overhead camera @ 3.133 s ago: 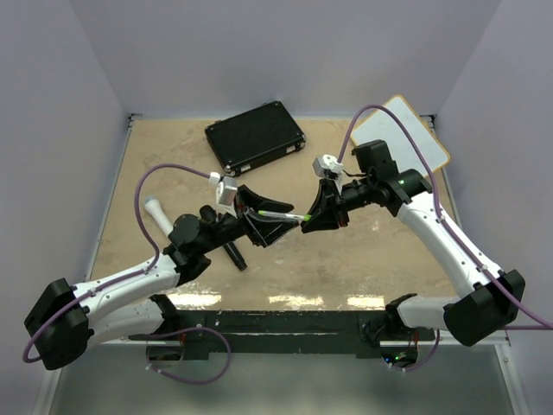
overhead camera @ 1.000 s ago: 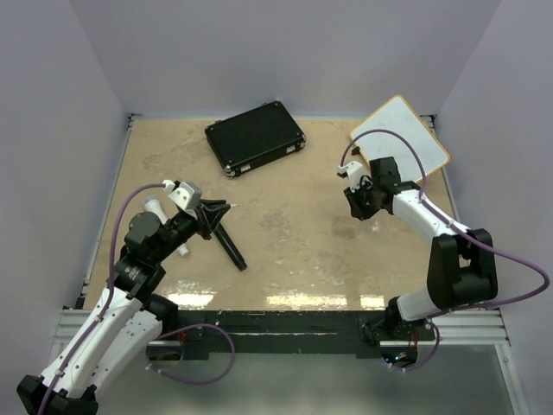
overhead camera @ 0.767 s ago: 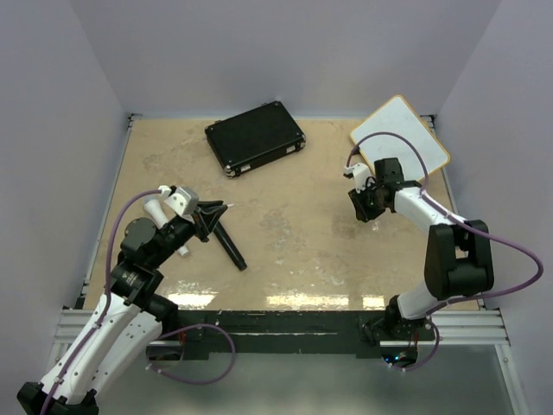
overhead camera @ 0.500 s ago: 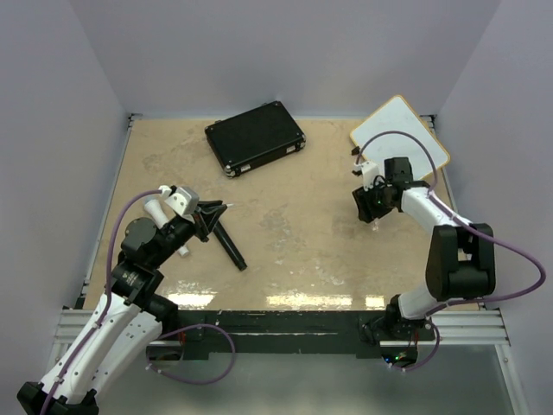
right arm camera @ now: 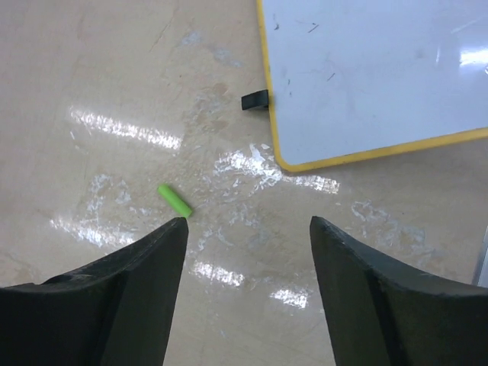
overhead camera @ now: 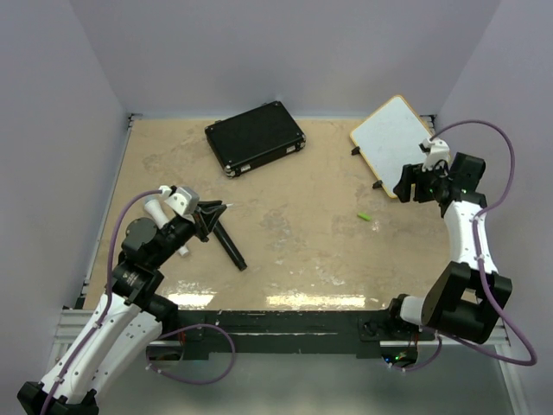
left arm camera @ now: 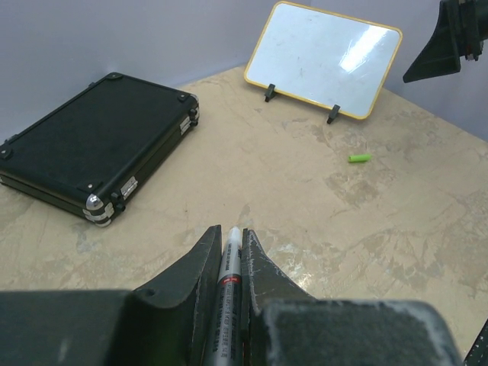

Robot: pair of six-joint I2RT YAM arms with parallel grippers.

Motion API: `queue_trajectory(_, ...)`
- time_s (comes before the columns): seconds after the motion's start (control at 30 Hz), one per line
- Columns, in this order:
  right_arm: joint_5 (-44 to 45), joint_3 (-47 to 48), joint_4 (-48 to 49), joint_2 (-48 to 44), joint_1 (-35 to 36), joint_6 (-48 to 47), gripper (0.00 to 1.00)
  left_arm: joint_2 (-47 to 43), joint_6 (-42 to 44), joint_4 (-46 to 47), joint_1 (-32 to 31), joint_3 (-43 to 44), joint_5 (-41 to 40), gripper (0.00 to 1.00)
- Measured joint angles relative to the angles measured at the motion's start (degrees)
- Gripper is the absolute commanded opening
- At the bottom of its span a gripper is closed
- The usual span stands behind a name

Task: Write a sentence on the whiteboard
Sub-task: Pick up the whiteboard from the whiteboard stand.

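Observation:
The whiteboard [overhead camera: 393, 138] stands propped on small black feet at the back right, white with a yellow rim [right arm camera: 366, 155]. Its face [left arm camera: 328, 53] carries only a few faint dark specks; no sentence is in view. My left gripper [overhead camera: 223, 208] hovers over the left of the table, shut on a grey uncapped marker [left arm camera: 229, 263] that points along the fingers. A small green cap [overhead camera: 365, 216] lies loose on the table in front of the board. My right gripper [right arm camera: 248, 223] is open and empty, raised near the board's right corner [overhead camera: 409, 183].
A black case [overhead camera: 255, 137] lies at the back centre. A black stick-like object [overhead camera: 230, 246] lies beside my left gripper, and a white cylinder [overhead camera: 154, 207] sits half hidden behind the left arm. Walls close the table on three sides.
My right gripper has opened, leaving the green cap on the table, and has swung right and back to the board's right corner. The left arm has stayed still for half a second.

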Motion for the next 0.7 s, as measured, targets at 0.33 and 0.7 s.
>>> queue_trajectory(0.33,6.34,-8.52,18.69,-1.57,-1.75,18.29,0.96,0.0,0.11,0.0,0.0,-0.02,-0.63,0.0)
queue_trajectory(0.7,7.21,-11.8,33.33,7.76,-3.58,29.9,0.96,0.31,0.17,-0.02,0.0,-0.02,-1.38,0.0)
